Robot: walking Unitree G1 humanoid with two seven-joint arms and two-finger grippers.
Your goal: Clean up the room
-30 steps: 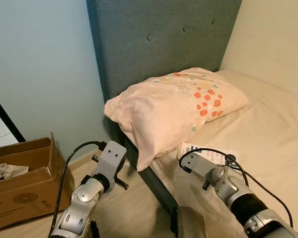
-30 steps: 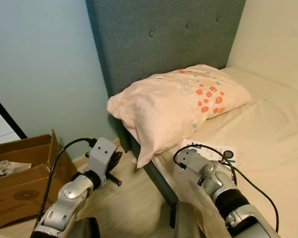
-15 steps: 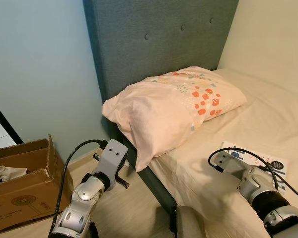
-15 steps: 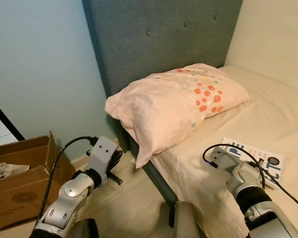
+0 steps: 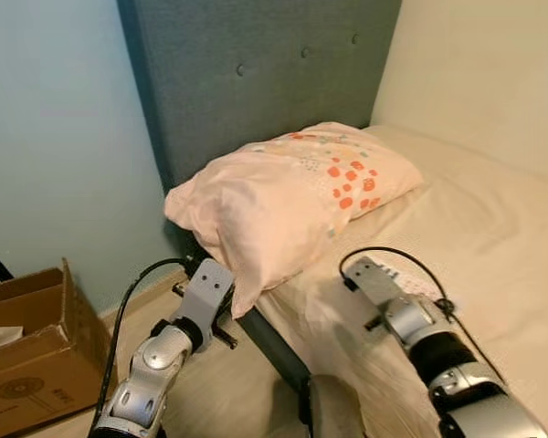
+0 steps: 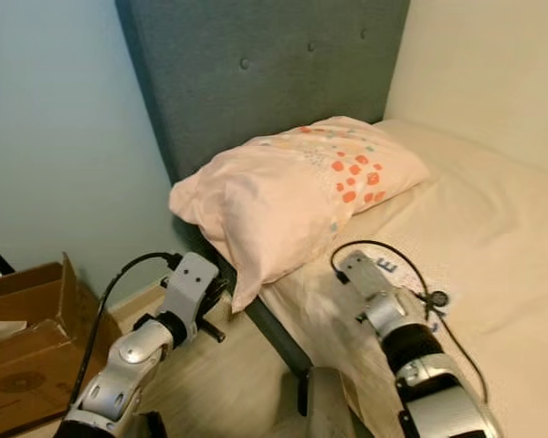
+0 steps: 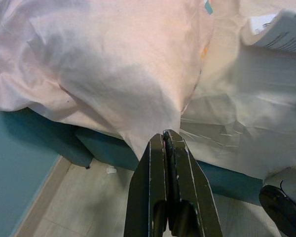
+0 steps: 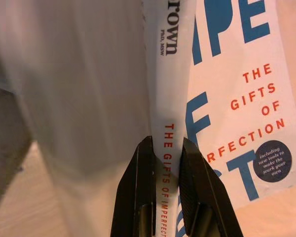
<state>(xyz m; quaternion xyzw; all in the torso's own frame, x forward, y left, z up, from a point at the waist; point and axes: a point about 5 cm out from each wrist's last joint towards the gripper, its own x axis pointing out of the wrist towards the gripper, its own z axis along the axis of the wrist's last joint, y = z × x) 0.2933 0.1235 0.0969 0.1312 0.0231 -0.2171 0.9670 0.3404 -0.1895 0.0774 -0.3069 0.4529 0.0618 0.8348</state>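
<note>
Two black fingers pinch a book's spine on the bed

The right gripper (image 8: 164,157) — fingers narrow, clamped on the spine of the white book (image 8: 227,98) — works at lower centre of the head view, on the cream sheet (image 6: 493,237) below the pillow (image 6: 292,196). The left gripper (image 7: 165,143) hangs pressed together, empty. Stiff, light, glossy — the cover likely slips; the spine looks the firmest hold.

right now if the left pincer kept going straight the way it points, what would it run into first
Most likely the overhanging corner of the pillow. In the left wrist view the left pincer, fingers shut, points right at that hanging tip, with the bed behind it. The gap looks small, but depth is hard to judge.
</note>
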